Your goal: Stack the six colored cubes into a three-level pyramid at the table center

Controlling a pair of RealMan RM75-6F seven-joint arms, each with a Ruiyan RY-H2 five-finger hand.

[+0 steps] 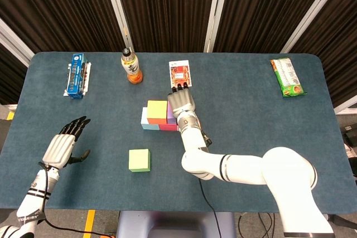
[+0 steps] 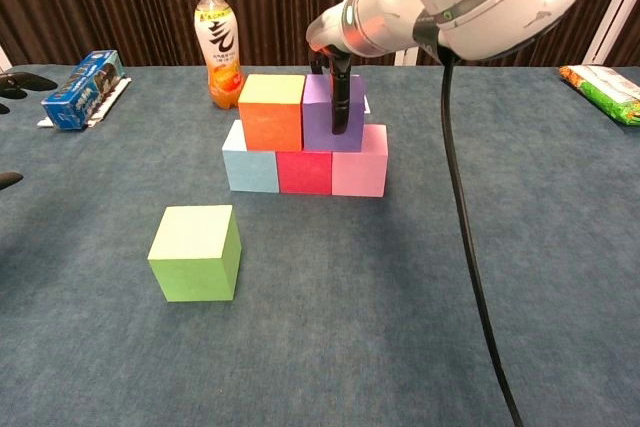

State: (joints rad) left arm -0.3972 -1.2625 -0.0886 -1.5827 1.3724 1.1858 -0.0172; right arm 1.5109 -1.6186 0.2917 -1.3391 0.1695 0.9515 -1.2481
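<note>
At the table's middle a light blue cube point(image 2: 251, 157), a red cube point(image 2: 304, 170) and a pink cube point(image 2: 360, 160) form a row. On them sit an orange cube point(image 2: 271, 112) with a pale yellow top and a purple cube point(image 2: 320, 115). My right hand point(image 1: 181, 102) lies over the purple cube from above and holds it, with a dark finger point(image 2: 340, 97) down its front face. A green cube point(image 2: 195, 252) stands alone on the near left, also green cube point(image 1: 139, 160). My left hand point(image 1: 64, 143) hovers open at the table's left edge, holding nothing.
Along the far side stand an orange drink bottle point(image 1: 131, 66), a blue box point(image 1: 76, 75), a red snack packet point(image 1: 179, 74) and, at the far right, a green snack bag point(image 1: 288, 76). My right forearm point(image 1: 240, 168) stretches across the near right of the table.
</note>
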